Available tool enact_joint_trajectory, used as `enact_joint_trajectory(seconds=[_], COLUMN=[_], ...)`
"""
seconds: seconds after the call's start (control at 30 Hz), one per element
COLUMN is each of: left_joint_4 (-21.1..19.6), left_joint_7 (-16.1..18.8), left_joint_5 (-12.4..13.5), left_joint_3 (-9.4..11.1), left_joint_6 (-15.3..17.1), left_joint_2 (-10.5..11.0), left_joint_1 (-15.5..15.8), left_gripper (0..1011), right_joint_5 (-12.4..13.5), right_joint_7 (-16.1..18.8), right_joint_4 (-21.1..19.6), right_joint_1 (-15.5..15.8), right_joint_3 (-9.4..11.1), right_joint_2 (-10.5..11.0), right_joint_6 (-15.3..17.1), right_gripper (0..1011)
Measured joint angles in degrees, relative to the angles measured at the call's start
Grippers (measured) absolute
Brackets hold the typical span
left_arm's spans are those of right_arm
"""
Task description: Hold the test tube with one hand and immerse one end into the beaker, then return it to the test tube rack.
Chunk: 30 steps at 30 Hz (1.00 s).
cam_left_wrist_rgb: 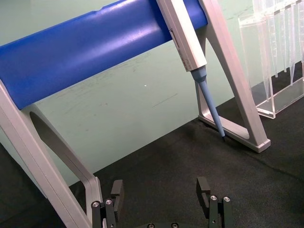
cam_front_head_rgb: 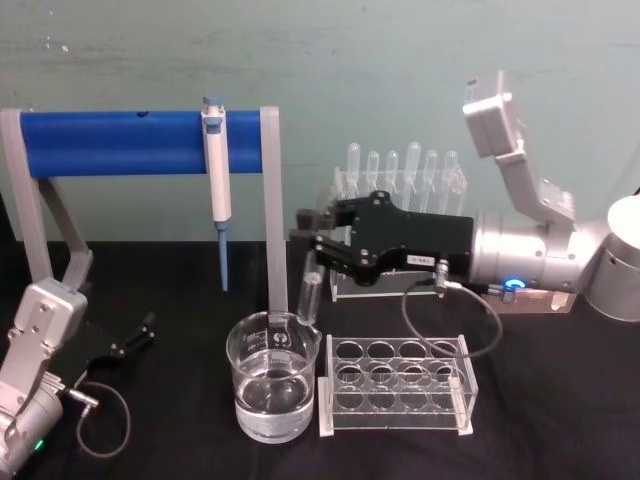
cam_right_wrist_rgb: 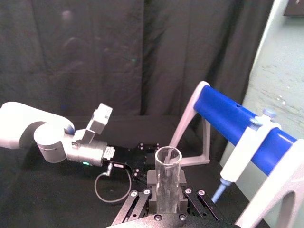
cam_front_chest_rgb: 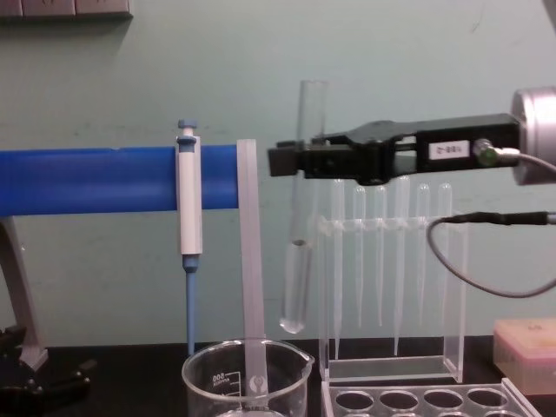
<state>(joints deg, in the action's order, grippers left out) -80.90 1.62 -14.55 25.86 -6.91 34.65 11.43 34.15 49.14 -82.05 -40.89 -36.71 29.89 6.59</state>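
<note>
Right end effector [cam_front_head_rgb: 318,250] first, head view: reaches in from 3 o'clock and clamps the test tube [cam_front_head_rgb: 308,296] with both fingers pressed on the glass. Holds the tube roughly upright at 12 o'clock of the beaker [cam_front_head_rgb: 240,350], with its lower end near the far rim. Shows water in the beaker, and all holes empty in the test tube rack [cam_front_head_rgb: 395,385], just beside the beaker at its 3 o'clock. Leaves the left end effector [cam_front_head_rgb: 135,335] parked at 8 o'clock, low over the black tabletop [cam_front_head_rgb: 560,400] and well apart from the glassware.

Left wrist view: shows that end effector's fingers [cam_left_wrist_rgb: 204,187] spread wide with nothing between them, facing the blue stand [cam_left_wrist_rgb: 95,52] and the hanging pipette [cam_left_wrist_rgb: 190,42].

Right wrist view: looks down into the tube's open rim, with the glass pinched squarely in the right end effector.

Chest view: puts the grip on the tube's upper part, a little below the rim, with the tube slightly tilted. Hangs the rounded bottom just above the beaker's rim, toward 1 o'clock of it, apart from the water.

Judged from this: pick-up done and tube brought to the beaker; dipping not yet done. Leaves lowering one end into the water, lifting out, and setting the tube into a rack hole.
</note>
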Motion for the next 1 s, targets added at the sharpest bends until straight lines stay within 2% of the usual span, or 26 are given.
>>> enact_joint_trajectory(seconds=[0.3, 0.53, 0.73, 1.0], left_joint_4=[0.0, 0.0, 0.0, 0.0], left_joint_7=[0.0, 0.0, 0.0, 0.0], left_joint_5=[0.0, 0.0, 0.0, 0.0], left_joint_3=[0.0, 0.0, 0.0, 0.0], left_joint_6=[0.0, 0.0, 0.0, 0.0], left_joint_2=[0.0, 0.0, 0.0, 0.0], left_joint_1=[0.0, 0.0, 0.0, 0.0], left_gripper=[1000, 1000, 1000, 1000], right_joint_5=[-0.2, -1.4, -2.9, -4.8], right_joint_7=[0.9, 0.9, 0.9, 1.9], right_joint_4=[3.4, 5.1, 7.6, 12.6], right_joint_1=[-2.1, -2.1, -1.4, -0.7], right_joint_3=[-3.2, -4.8, -5.8, -6.7], right_joint_2=[-2.5, -3.1, -4.0, -6.6], right_joint_6=[-2.0, -4.0, -7.4, -11.6], right_gripper=[227, 227, 226, 226])
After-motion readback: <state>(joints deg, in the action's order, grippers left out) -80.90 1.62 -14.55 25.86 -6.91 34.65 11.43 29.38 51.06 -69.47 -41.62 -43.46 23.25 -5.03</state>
